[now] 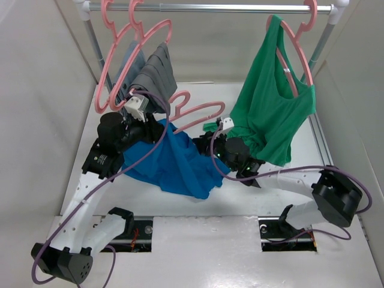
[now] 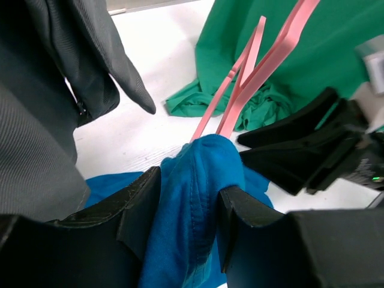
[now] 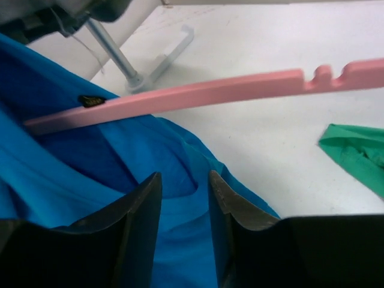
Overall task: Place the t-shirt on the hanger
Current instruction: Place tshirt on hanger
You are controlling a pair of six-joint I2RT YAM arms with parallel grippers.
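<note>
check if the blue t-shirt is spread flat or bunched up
Bunched up: the t-shirt sits crumpled in a heap, with one fold pinched in the left hand.

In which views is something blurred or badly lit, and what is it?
Top view: even light, soft shadows, all sharp. Left wrist view: the right claw at the right edge looks soft, the hanger sharper. Right wrist view: the right claw is dark and soft, the table bright.

one blue t-shirt (image 1: 180, 162), one green top (image 1: 270, 114) and two grey garments (image 1: 153, 72) are counted. four pink hangers (image 1: 201, 112) are made out. two robot arms (image 1: 90, 198) are seen.
</note>
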